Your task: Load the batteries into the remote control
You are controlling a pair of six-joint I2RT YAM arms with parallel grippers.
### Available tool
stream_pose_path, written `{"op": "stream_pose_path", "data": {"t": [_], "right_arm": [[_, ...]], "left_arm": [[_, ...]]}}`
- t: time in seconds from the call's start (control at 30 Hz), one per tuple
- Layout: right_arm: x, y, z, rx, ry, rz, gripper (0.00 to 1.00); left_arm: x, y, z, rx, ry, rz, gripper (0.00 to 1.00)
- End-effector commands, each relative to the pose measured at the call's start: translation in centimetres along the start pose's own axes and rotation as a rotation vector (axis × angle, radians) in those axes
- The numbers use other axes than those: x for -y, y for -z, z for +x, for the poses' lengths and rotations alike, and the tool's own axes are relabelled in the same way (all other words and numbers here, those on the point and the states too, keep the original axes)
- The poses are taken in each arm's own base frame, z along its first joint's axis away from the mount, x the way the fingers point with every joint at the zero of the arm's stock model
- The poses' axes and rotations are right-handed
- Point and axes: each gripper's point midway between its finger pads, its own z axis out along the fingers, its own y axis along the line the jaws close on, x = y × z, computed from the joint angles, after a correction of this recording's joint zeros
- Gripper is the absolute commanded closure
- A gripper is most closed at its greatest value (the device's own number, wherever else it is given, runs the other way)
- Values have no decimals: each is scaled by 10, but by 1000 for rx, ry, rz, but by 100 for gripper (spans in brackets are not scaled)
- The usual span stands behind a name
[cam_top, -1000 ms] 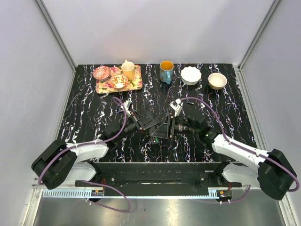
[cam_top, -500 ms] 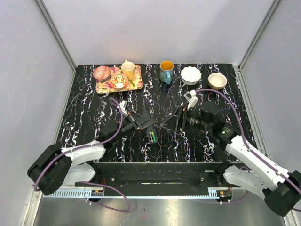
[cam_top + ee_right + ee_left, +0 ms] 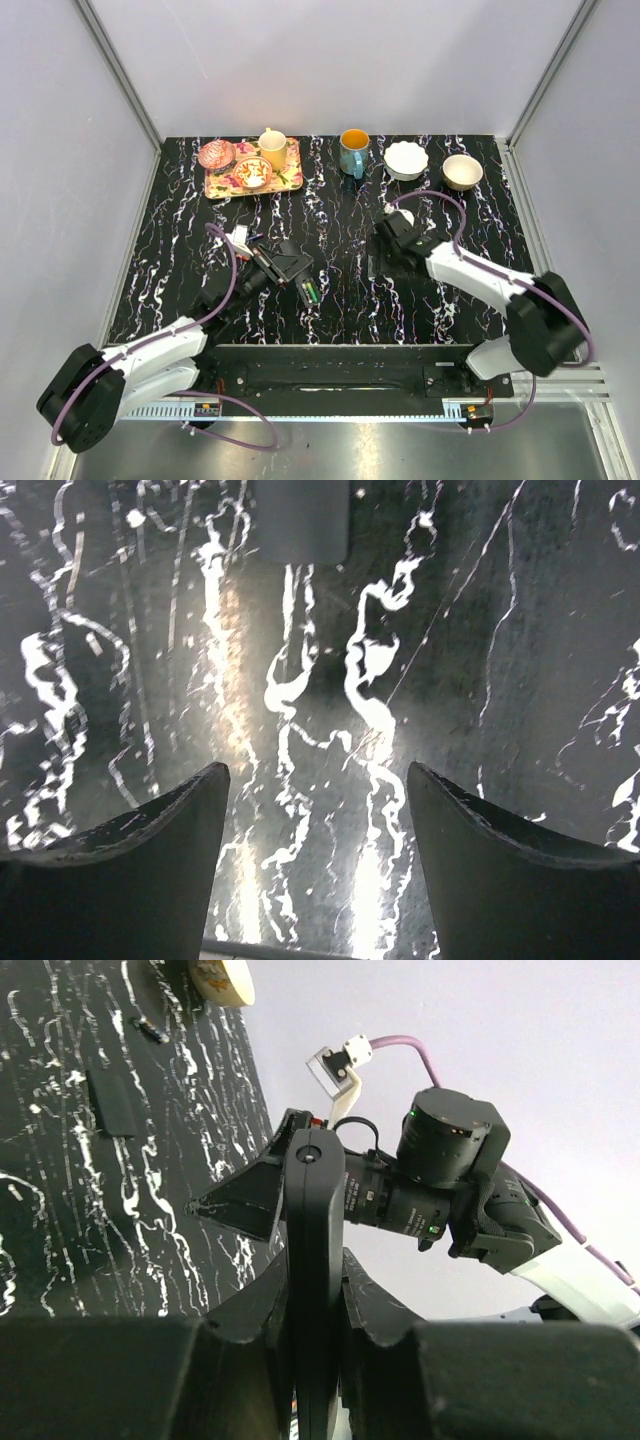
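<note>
One slim black remote (image 3: 300, 277), green-tipped, sits clamped in left pincer (image 3: 312, 1305); right pincer (image 3: 315, 830) spread apart.

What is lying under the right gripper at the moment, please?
Beneath the open right gripper, between its fingers, only bare marbled table shows. A flat grey piece lies just beyond them, cut off by the frame edge. From above, the gripper itself hides that spot.
</note>
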Motion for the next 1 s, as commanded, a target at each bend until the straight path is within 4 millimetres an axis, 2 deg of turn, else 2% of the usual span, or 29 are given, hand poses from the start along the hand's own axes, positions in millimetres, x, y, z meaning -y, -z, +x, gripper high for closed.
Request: {"op": "stream_pose_path", "data": {"t": [0.0,0.23,0.4,0.5,0.7,0.97], "right_arm": [[9,-13,-41,83,47,140,22],[0,-47,-65,63,81,177,20],[4,-77,-71,-4,59,185,23],[5,-87,-73,-22,65,184,25],[6,-100,-69,-56,84,181,31],[7,-107,-62,-85,107,179,36]], "left_arm": [[-14,3,-6,39,11,-64,100],[-11,10,-4,42,74,-4,100],[-14,14,-5,48,92,-16,100],[-13,16,-5,43,68,-16,100],[-18,17,-5,37,54,-30,100],[-19,14,-4,26,58,-30,100]]}}
